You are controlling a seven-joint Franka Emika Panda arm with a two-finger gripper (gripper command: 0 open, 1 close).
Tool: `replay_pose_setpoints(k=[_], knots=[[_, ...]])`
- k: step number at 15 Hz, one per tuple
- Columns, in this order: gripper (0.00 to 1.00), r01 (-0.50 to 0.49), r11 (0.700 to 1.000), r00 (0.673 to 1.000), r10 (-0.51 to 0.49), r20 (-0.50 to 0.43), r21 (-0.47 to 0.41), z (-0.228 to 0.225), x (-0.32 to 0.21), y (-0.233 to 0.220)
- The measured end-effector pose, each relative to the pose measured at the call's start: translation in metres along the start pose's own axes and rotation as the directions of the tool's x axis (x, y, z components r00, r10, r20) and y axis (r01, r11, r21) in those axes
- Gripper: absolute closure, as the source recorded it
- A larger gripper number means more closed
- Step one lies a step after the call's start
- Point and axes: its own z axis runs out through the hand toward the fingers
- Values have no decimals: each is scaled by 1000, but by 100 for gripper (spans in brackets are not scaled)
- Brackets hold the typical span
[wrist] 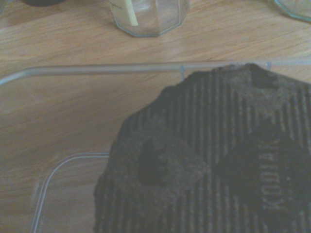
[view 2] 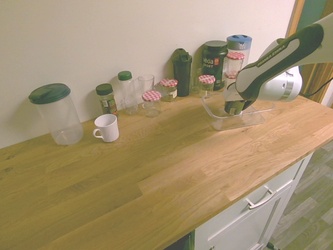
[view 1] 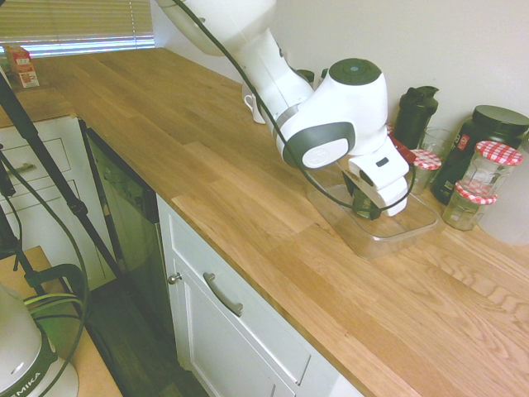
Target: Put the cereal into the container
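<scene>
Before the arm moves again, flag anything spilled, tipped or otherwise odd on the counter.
No spill or tipped jar shows; one red-checked jar stands stacked on another, which looks slightly precarious.

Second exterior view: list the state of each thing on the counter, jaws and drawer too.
Jaws: shut on the cereal
Cereal: gripped
Container: lidless
Mug: upright
Pitcher: lidded
Shaker: closed
Checked-lid jars: lidded
Drawer: shut
</scene>
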Motion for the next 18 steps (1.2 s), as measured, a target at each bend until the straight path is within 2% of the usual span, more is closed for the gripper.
replay_pose_setpoints(k=[1,2,11,14,18], knots=[[100,0,1000,1000,0,1,-1,3,2,-1],[0,3,1000,1000,-3,6,-5,7,4,-2],[0,10,999,998,-8,68,-35,9,6,-10],[0,16,997,994,-7,107,-80,9,4,-14],[0,-33,987,980,62,191,-156,-4,9,-30]])
